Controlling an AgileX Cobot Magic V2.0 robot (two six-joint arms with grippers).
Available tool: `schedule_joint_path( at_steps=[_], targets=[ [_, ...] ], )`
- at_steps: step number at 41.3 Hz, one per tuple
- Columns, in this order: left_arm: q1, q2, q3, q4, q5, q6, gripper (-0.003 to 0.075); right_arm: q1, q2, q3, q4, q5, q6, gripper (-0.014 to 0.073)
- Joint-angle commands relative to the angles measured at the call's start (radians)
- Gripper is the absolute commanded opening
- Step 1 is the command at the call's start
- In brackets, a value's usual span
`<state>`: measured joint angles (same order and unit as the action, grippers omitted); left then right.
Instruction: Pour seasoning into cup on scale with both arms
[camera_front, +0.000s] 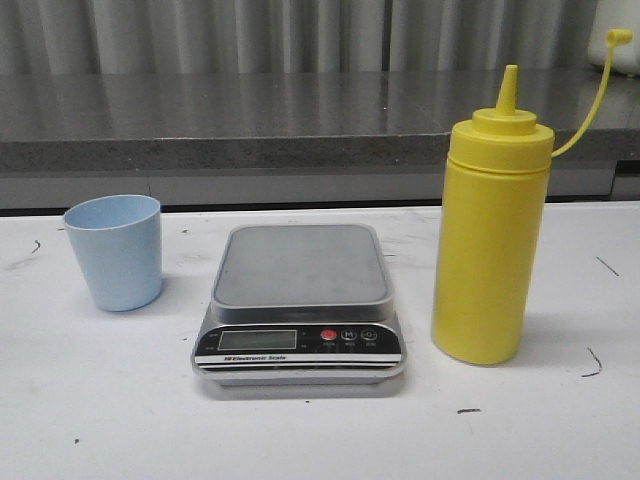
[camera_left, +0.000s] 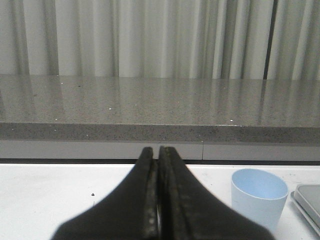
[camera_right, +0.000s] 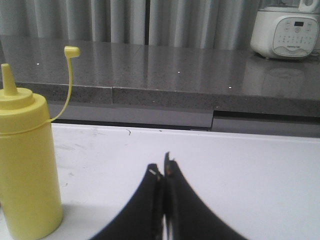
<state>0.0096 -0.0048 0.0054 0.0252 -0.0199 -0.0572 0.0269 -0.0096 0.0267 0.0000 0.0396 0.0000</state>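
Both sets of jaws are clenched and grasp nothing. The left gripper (camera_left: 159, 200) sits near one cup (camera_front: 114, 251); the right gripper (camera_right: 164, 200) near one upright bottle (camera_front: 491, 235). One scale (camera_front: 300, 305) stands between them on the tabletop (camera_front: 100, 400).

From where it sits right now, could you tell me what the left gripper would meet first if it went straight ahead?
Probably nothing on the table: the left gripper points past the cup, which sits off to one side, toward the grey counter behind. Depth is unclear.
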Motion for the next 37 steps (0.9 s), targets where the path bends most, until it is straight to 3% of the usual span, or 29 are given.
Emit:
schedule_joint_path(
  at_steps=[1, 37],
  targets=[
    [-0.002, -0.017, 0.023, -0.008, -0.078, -0.003, -0.002, -0.006, -0.017, -0.006, 0.0, -0.087, 0.0, -0.0068],
    [-0.002, -0.017, 0.023, -0.008, -0.092, -0.003, -0.002, -0.006, -0.017, -0.006, 0.0, -0.096, 0.0, -0.0068]
  ],
)
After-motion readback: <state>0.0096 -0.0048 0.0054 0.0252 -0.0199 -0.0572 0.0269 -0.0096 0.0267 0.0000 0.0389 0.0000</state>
